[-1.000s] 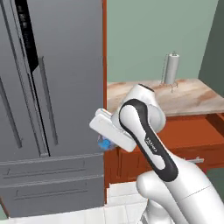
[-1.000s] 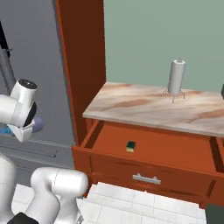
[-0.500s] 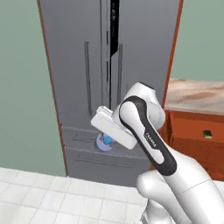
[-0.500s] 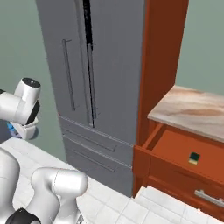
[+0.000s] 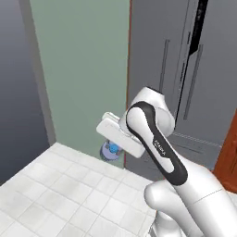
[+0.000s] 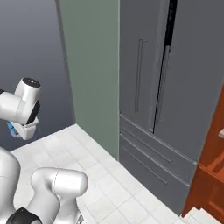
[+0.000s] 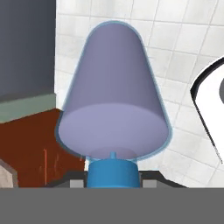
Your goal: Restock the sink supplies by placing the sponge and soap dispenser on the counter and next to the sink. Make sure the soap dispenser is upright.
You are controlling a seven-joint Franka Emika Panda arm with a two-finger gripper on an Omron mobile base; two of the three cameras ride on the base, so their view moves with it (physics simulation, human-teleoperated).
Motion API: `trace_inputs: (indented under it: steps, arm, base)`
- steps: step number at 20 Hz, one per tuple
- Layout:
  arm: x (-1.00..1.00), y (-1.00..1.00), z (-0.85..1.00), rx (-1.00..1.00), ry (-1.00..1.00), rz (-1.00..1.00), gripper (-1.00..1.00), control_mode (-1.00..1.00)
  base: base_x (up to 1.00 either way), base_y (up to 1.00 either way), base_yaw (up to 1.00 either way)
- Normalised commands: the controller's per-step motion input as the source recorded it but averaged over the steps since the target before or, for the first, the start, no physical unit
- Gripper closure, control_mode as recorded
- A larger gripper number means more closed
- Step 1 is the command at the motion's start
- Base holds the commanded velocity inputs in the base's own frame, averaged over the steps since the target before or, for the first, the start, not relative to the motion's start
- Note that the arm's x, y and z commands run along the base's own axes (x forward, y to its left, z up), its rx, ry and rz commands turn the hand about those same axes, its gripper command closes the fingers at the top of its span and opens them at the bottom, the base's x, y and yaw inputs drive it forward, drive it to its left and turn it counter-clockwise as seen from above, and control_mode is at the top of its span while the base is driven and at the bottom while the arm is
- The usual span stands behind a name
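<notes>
While the base faces the grey refrigerator, the left base view shows the soap dispenser carried low, left of it. Right base view: only a blue sliver beside the arm. Hand view: gripper clamped on the pump; no sink visible, so driving there comes next.

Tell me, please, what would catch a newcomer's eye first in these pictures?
The lavender soap dispenser fills the hand view, its blue pump at the pincer. From the left base view it hangs small under the white arm, above the tiled floor. Behind looms the tall grey fridge.
</notes>
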Motion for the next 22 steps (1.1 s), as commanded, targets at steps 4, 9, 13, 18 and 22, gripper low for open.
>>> trace_inputs:
  steps: [4, 9, 13, 18, 22]
  arm:
    - [0.00, 0.00, 0.00, 0.00, 0.00, 0.00, 1.00, 1.00]
    - [0.00, 0.00, 0.00, 0.00, 0.00, 0.00, 1.00, 1.00]
    - [0.00, 0.00, 0.00, 0.00, 0.00, 0.00, 1.00, 1.00]
    - [0.00, 0.00, 0.00, 0.00, 0.00, 0.00, 1.00, 1.00]
    - [0.00, 0.00, 0.00, 0.00, 0.00, 0.00, 1.00, 1.00]
  base:
    - [-0.24, 0.36, 0.57]
    - [-0.27, 0.03, 0.59]
    - [-0.15, -0.07, 0.66]
    - [-0.09, -0.04, 0.68]
    - [-0.04, -0.05, 0.68]
